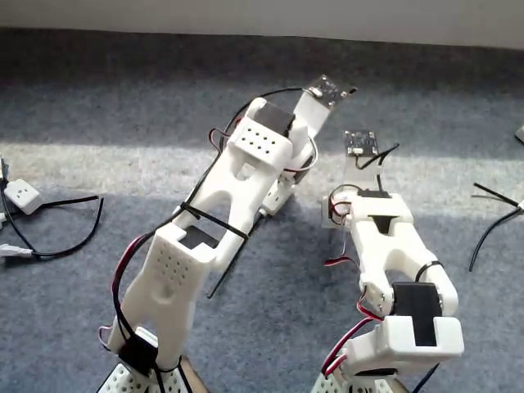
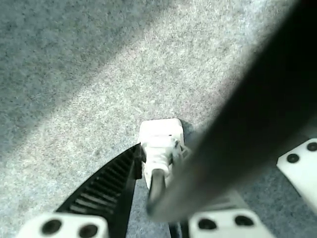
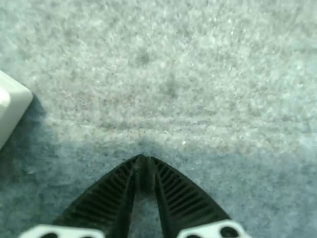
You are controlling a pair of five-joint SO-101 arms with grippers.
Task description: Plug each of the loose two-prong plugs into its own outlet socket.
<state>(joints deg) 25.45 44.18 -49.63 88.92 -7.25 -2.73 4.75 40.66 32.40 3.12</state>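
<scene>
White plug (image 2: 159, 139) looks pinched in the left gripper (image 2: 161, 154), low over the tabletop (image 2: 74, 74) near the socket block (image 1: 332, 211); the right gripper (image 3: 143, 171) is closed on nothing just beside that block. With the cord (image 2: 156, 186) trailing, the plug could twist and miss its socket.

A dark blurred band (image 2: 237, 114) cuts across my left wrist view and covers one side of the white plug (image 2: 159, 148); I can't tell whether anything grips it. In my right wrist view a white block (image 3: 9, 111) is cropped by the frame. Toward the table's right side, black cables (image 1: 490, 236) run out of the high view.
</scene>
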